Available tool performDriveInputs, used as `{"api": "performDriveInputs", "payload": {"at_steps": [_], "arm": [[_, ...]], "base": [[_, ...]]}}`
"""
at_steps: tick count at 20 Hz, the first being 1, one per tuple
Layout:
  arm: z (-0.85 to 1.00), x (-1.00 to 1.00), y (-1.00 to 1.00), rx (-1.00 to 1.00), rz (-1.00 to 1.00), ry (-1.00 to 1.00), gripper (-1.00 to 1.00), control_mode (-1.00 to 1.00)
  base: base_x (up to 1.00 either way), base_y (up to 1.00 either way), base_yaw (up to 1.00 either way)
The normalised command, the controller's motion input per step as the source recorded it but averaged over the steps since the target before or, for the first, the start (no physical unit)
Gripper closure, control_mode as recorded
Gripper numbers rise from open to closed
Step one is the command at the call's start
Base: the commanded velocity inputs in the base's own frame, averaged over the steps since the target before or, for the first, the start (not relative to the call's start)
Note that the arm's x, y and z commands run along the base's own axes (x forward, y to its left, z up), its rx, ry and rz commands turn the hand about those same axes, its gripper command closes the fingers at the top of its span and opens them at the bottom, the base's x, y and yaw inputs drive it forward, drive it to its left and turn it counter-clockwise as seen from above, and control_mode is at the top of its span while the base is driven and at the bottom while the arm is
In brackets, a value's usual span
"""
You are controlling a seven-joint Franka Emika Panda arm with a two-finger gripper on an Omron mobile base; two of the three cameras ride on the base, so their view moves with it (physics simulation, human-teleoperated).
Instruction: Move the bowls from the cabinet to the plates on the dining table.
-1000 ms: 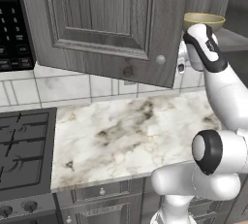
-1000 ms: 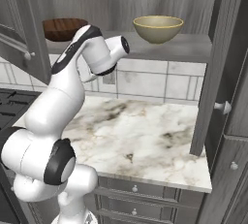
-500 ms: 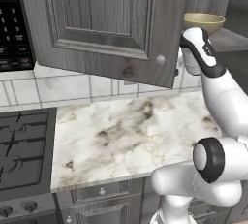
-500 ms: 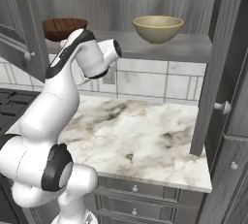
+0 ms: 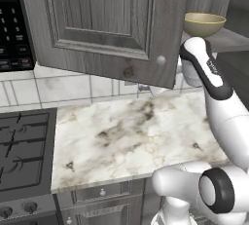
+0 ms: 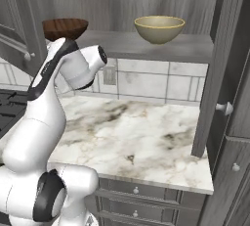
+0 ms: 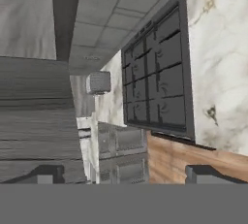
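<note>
Two bowls stand on the shelf of the open cabinet: a glossy tan bowl at the right and a dark brown wood-look bowl at the left. My hand hangs just below the shelf's front edge, under and a little right of the brown bowl, touching neither. In the hand view my gripper is open with nothing between its fingertips; it looks sideways toward the stove. The plates and the dining table are out of view.
The cabinet's left door swings out over the marble counter. Its right door stands open beside the tan bowl. A black stove lies left of the counter, a microwave above it. Drawers run below.
My arm has sunk lower and the hand has shifted a little to the left under the shelf. The jaws stayed open and both bowls stayed put.
</note>
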Motion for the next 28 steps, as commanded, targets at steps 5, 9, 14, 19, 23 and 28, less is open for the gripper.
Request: {"api": "performDriveInputs", "payload": {"at_steps": [5,9,14,19,23,28], "arm": [[0.0,-0.46,0.29,0.01,0.16,-0.17,-1.0,-1.0],[0.0,-0.28,0.09,0.1,0.21,-0.14,-1.0,-1.0],[0.0,-0.21,0.08,0.14,0.24,-0.12,-1.0,-1.0],[-0.01,-0.19,0.29,0.07,0.25,-0.12,-1.0,-1.0],[-0.08,-0.26,0.59,0.01,0.26,-0.13,-1.0,-1.0],[-0.1,-0.24,0.75,0.0,0.24,-0.14,-1.0,-1.0]], "base": [[0.0,0.0,0.0],[0.0,0.0,0.0],[0.0,0.0,0.0],[0.0,0.0,0.0],[0.0,0.0,0.0],[0.0,0.0,0.0]]}}
